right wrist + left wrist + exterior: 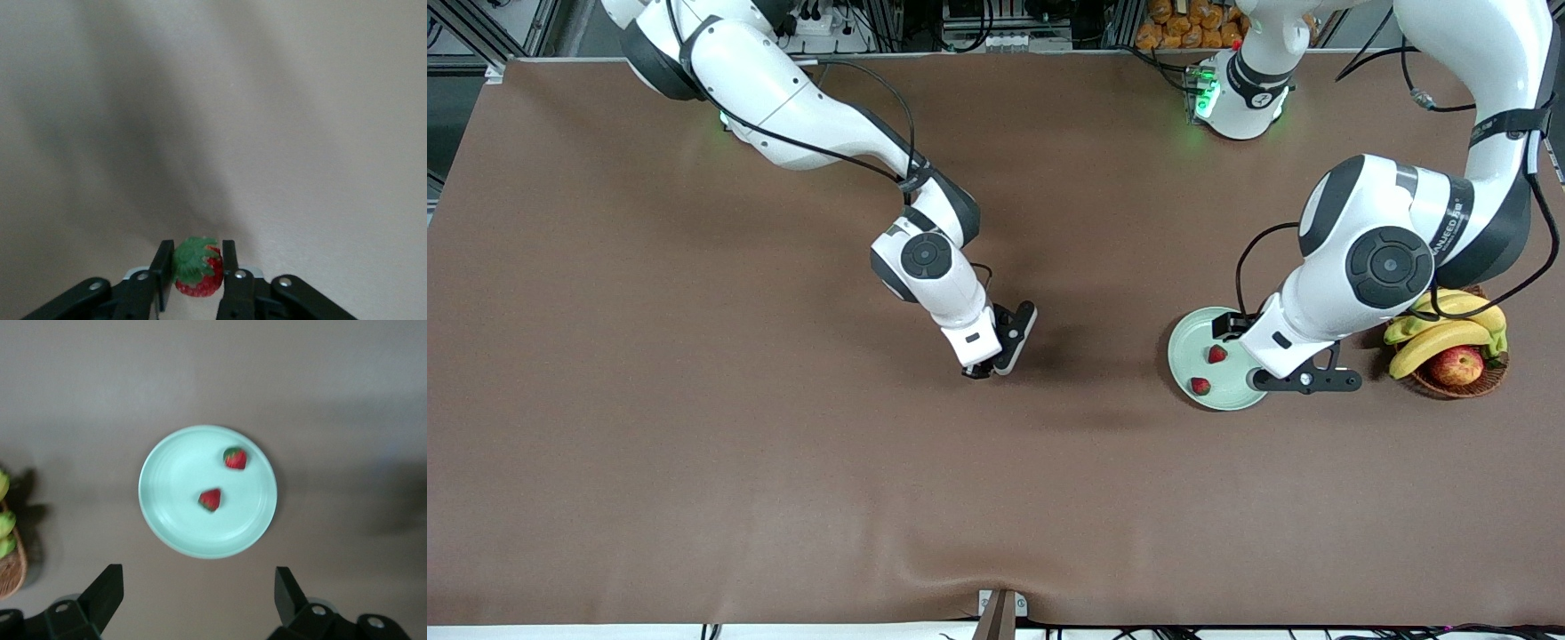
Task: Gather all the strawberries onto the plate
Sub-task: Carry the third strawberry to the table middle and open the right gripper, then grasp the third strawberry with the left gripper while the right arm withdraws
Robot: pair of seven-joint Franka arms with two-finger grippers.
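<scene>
plate: round, shallow, smooth mint-green, on brown cloth beside wicker basket | strawberries: three, glossy red, leafy; two on plate, one pinched in right gripper over mid-table | left gripper: spread wide above plate

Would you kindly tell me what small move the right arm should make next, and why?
Probably set the third strawberry, pinched in the right gripper, down on the cloth, as its jaws are already opening low over the table; two strawberries already lie on the mint-green plate, and the open left gripper hovers over it.
</scene>
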